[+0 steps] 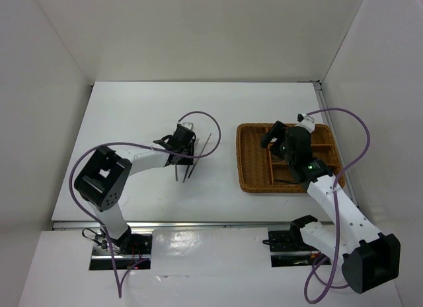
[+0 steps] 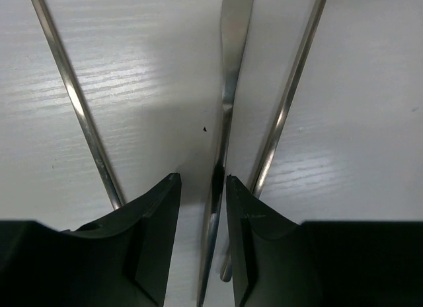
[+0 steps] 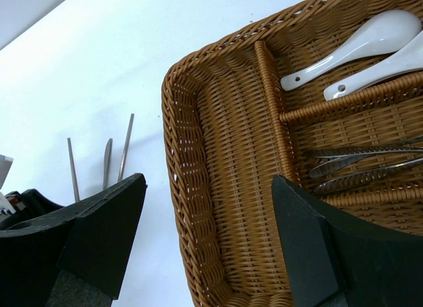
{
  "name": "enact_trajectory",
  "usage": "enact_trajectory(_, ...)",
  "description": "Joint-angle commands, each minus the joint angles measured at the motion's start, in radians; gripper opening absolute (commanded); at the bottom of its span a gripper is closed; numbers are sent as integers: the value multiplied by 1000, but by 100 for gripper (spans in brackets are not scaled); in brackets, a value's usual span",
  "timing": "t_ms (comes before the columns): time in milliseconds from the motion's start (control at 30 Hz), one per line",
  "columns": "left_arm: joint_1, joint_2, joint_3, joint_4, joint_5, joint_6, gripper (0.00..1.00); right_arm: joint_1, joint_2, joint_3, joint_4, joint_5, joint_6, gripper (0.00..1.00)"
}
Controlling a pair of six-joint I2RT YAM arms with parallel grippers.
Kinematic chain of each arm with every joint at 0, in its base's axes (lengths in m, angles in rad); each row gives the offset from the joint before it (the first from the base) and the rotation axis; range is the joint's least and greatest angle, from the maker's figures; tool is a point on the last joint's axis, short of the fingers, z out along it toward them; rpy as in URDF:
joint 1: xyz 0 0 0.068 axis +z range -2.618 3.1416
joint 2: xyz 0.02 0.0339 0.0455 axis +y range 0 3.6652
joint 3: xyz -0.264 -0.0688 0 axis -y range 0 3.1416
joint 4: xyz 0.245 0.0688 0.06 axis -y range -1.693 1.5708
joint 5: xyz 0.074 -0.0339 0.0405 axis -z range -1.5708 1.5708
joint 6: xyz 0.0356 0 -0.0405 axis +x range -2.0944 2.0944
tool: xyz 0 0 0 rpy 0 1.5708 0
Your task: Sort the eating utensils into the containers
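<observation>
My left gripper (image 1: 178, 146) is low over the loose utensils on the white table. In the left wrist view its fingers (image 2: 203, 178) straddle a flat silver utensil handle (image 2: 229, 89) with a narrow gap. The handle lies against the right finger. A metal chopstick (image 2: 74, 102) lies to its left and another (image 2: 289, 99) to its right. My right gripper (image 1: 276, 139) is wide open and empty above the wicker tray's (image 1: 246, 181) long section (image 3: 244, 188). White spoons (image 3: 357, 46) and silver forks (image 3: 357, 165) lie in shorter compartments.
The tray stands at the right of the table, near the right wall. White walls enclose the table on three sides. The right wrist view also shows the loose utensils (image 3: 106, 162) on the table left of the tray's rim (image 3: 182, 155).
</observation>
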Motion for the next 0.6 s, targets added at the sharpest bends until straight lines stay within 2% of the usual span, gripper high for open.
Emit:
enact_trajectory(0,-28,51,49,-61,-79,12,47,-5,-22,-11,57,21,-18,84)
enact_trajectory(267,-38,120,104,-156,-112,12,41,-5,-32,-11,39,43,-18,84)
enact_trajectory(433,-47,149,114,-178,-122,12,29,-5,-32,-11,39,31,-18,84)
enact_trajectory(467,-47,161,114,-187,-122,12,22,-5,-32,-11,39,31,-18,84)
enact_trajectory(567,-47,175,123,-187,-112,12,18,-5,-23,0,39,-41,0,84)
